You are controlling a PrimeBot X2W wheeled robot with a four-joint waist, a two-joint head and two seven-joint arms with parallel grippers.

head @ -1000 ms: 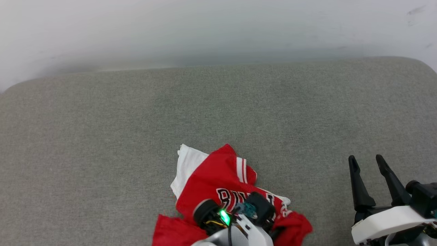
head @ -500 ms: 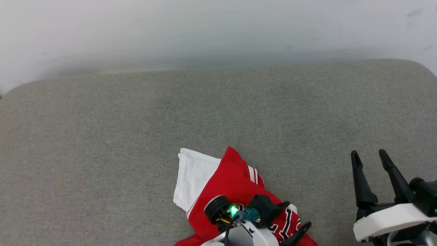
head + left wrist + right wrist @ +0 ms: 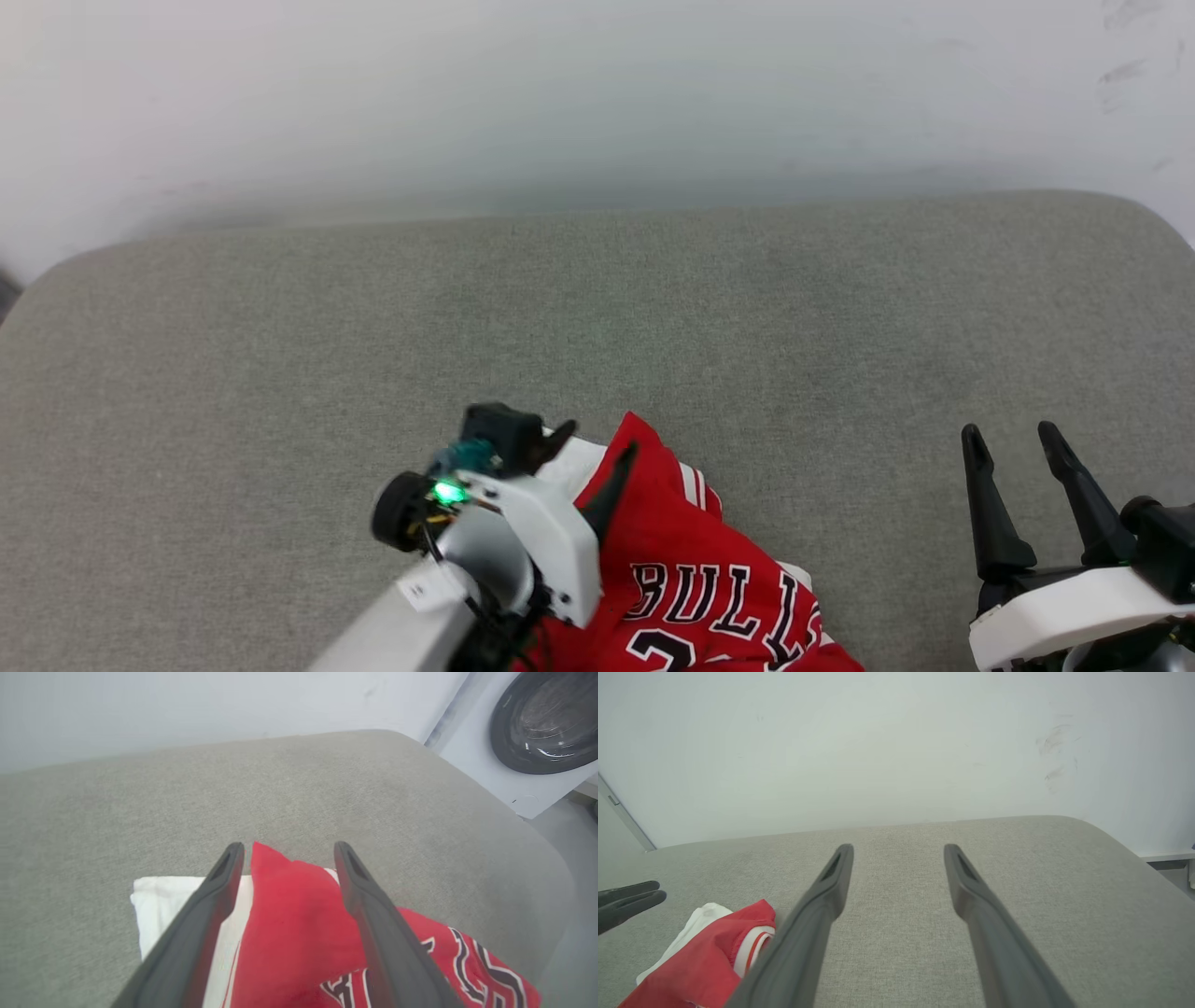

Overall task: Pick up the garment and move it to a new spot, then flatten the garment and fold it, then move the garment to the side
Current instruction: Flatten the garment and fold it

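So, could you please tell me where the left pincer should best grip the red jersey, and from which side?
Probably the pointed red fold at the garment's far end: it juts beyond the white sleeve and, in the left wrist view, sits between the fingers of the open left pincer, so come from the near side, along them.

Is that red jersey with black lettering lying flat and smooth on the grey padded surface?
No, the red jersey lies bunched in folds on the grey padded surface.
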